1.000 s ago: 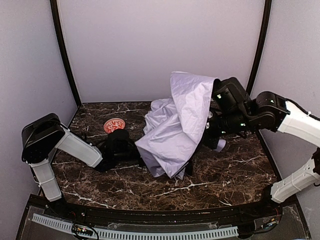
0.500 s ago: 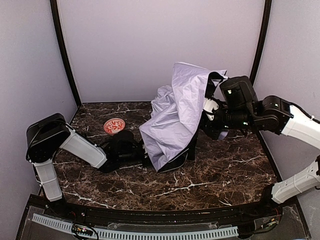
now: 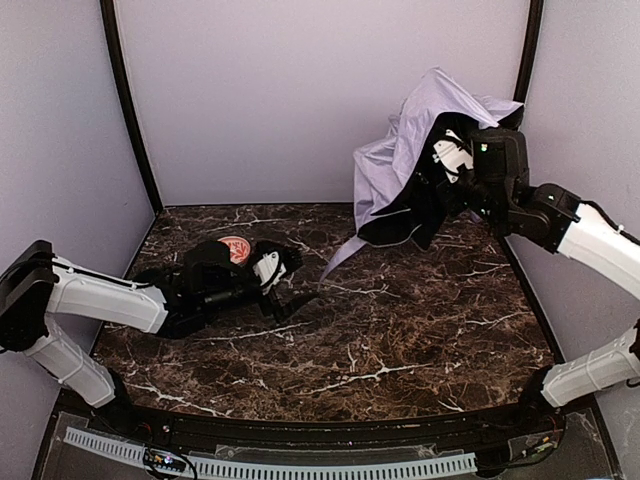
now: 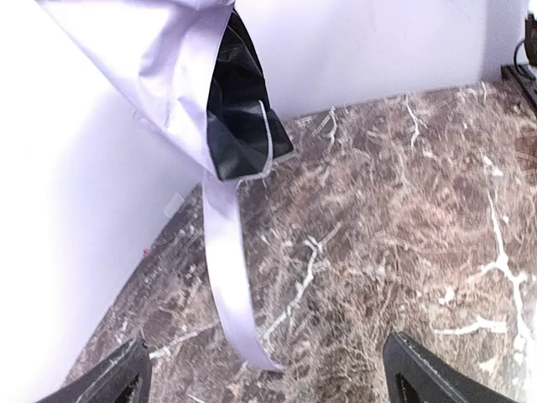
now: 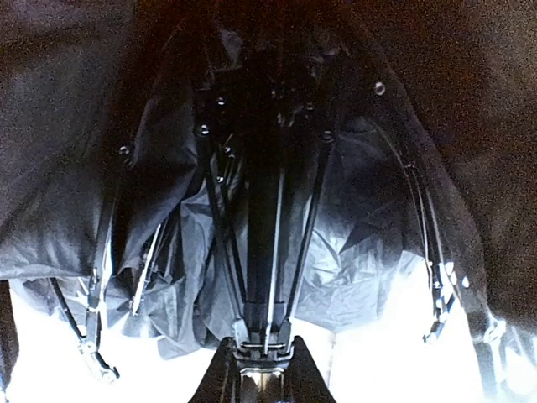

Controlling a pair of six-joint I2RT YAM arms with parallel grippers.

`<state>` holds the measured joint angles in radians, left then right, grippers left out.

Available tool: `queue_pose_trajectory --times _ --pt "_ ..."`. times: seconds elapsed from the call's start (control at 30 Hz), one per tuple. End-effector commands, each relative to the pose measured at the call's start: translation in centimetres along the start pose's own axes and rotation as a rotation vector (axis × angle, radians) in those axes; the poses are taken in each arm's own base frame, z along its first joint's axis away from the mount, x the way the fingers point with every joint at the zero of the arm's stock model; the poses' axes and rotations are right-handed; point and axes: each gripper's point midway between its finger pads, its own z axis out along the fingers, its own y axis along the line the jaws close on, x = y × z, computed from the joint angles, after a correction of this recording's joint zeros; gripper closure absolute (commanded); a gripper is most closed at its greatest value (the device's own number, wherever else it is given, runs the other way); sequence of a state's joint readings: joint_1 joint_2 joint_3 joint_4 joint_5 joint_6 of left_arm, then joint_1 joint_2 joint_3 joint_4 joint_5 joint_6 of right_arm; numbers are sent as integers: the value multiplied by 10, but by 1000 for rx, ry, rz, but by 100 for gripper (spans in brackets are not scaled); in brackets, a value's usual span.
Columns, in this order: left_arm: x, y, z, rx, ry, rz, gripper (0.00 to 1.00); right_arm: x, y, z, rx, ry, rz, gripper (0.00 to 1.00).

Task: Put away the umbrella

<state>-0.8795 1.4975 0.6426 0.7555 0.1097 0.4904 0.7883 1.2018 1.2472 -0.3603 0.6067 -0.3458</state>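
- We see the umbrella (image 3: 400, 150) high in the air at the back right. It is close to the back wall (image 3: 300, 90) and well above the table (image 3: 400, 340).
- Its cloth is pale purple on the outside and black on the inside. It is crumpled and droops over the end of the right arm.
- The right gripper (image 3: 452, 165) is tucked up under the cloth.
- In the right wrist view we look up into the black inside. The right gripper (image 5: 258, 378) has its jaws pinched tight on the thin black shaft (image 5: 262, 252). Thin ribs (image 5: 312, 210) fan out around the shaft.
- A long pale band (image 3: 338, 262) hangs down from the cloth, and its tip is in the air above the table.
- In the left wrist view we see the band (image 4: 228, 277) hang from a black fold of cloth above the dark marble table (image 4: 403, 218).
- The left arm lies low across the left side of the table.
- The left gripper (image 3: 278, 285) points at the band's tip. It is near the tip but not touching it.
- Its jaws are spread wide apart. We see one finger (image 4: 109, 382) at each bottom corner of the left wrist view, and nothing is held between them.
- A small red bowl (image 3: 237, 245) sits on the table just behind the left arm, partly hidden by it.
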Motion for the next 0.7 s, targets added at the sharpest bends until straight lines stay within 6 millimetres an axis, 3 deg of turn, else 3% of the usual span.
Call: queue_pose_trajectory --times 0.0,0.03,0.1,0.17,0.2,0.27,0.37,0.53,0.67 --pt "-28 19 -6 -38 -12 -52 1 -62 -97 -18 380 -144 120 100" --pt "-34 23 -9 -48 -19 -62 1 -69 -100 -18 392 -151 115 100" --pt "-42 28 -14 -61 -33 -67 1 -78 -90 -12 334 -170 81 100" --pt "-50 34 -21 -83 -49 -84 1 -75 -59 0 211 -172 9 100" --pt "-52 37 -24 -98 -53 -91 1 -68 -33 8 114 -167 -52 100" --pt "-57 42 -31 -116 -53 -112 2 -43 33 16 -123 -135 -192 100" --pt "-68 38 -41 -123 -37 -118 6 6 128 8 -469 -71 -329 100" --pt "-106 -14 -73 39 -129 -82 7 84 214 12 -635 78 -413 100" --pt "-114 -22 -91 95 -183 -194 7 124 269 -1 -801 146 -472 100"
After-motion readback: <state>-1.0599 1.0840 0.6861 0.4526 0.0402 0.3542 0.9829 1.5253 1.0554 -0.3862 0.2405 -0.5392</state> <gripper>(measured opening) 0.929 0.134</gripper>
